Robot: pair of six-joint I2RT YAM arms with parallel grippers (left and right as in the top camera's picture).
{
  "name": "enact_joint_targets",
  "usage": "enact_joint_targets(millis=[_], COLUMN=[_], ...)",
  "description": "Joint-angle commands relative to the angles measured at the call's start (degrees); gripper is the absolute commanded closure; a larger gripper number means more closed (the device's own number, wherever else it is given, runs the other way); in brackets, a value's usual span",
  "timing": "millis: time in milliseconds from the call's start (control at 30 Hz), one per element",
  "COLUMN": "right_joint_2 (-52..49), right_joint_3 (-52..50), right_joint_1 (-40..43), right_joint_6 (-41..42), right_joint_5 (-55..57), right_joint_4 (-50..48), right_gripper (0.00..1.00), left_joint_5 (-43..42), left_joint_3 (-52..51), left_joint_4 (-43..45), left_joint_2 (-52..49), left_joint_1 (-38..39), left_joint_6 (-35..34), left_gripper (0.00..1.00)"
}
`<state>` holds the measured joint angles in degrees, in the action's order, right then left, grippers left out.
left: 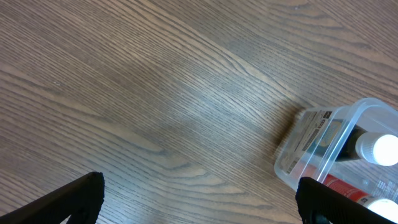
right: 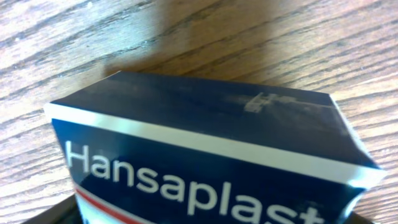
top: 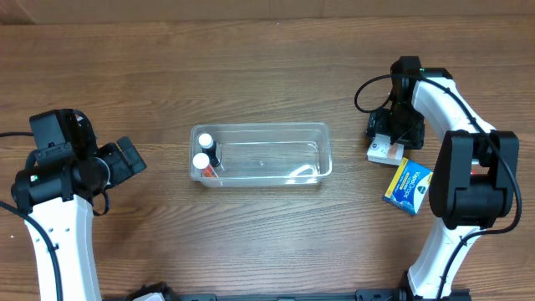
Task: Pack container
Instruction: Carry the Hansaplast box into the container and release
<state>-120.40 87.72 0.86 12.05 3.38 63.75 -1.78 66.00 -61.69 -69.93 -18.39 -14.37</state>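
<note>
The clear plastic container [top: 320, 134] sits mid-table. It holds two white-capped bottles [top: 203, 151], one dark and one red, at its left end. Its corner shows in the left wrist view [left: 292, 167]. My left gripper [left: 199, 199] is open and empty above bare table, left of the container. My right gripper [top: 391, 134] is down over a dark blue and white Hansaplast box [right: 205, 168], also seen from overhead [top: 382, 151]. The box fills the space between the jaws, and the fingertips are hidden.
A blue and yellow packet [top: 407, 187] lies on the table just below the Hansaplast box, next to the right arm's base. Black cables run along the right arm at the back right.
</note>
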Motion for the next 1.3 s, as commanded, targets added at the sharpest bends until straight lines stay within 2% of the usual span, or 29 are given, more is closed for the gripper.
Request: enact_joint_targets(millis=[0, 167, 433, 767, 967, 1067, 1267], right_joint_2=[0.5, 0.5, 2.7, 19.7, 22.2, 22.0, 21.9], right_joint_3=[-0.3, 0.0, 9.2, 11.8, 10.7, 7.6, 0.1], right_joint_1=[-0.2, -0.2, -2.7, -15.4, -27.7, -31.4, -32.9], right_joint_6=[0.1, 0.1, -0.8, 0.3, 9.1, 10.1, 12.0], right_joint_5=[0.6, 0.4, -1.6, -5.5, -6.0, -6.1, -6.0], right_joint_4=[0.0, 0.2, 8.0, 13.7, 10.8, 6.5, -0.3], right_gripper=[0.21, 0.23, 0.25, 0.26, 0.23, 0.22, 0.22], left_joint_5=[-0.8, -0.8, -0.8, -0.8, -0.9, -0.9, -0.9], left_joint_3=[0.1, 0.1, 0.1, 0.1, 0.1, 0.1, 0.1], left_joint_4=[0.1, 0.2, 0.4, 0.5, 0.2, 0.2, 0.2], left_joint_2=[-0.1, -0.1, -0.1, -0.1, -0.1, -0.1, -0.1], left_joint_1=[-0.2, -0.2, -0.2, -0.2, -0.2, -0.2, -0.2], left_joint_6=[1.3, 1.3, 1.3, 1.3, 1.3, 1.3, 1.3], left_gripper=[0.00, 0.00, 0.00, 0.00, 0.00, 0.00, 0.00])
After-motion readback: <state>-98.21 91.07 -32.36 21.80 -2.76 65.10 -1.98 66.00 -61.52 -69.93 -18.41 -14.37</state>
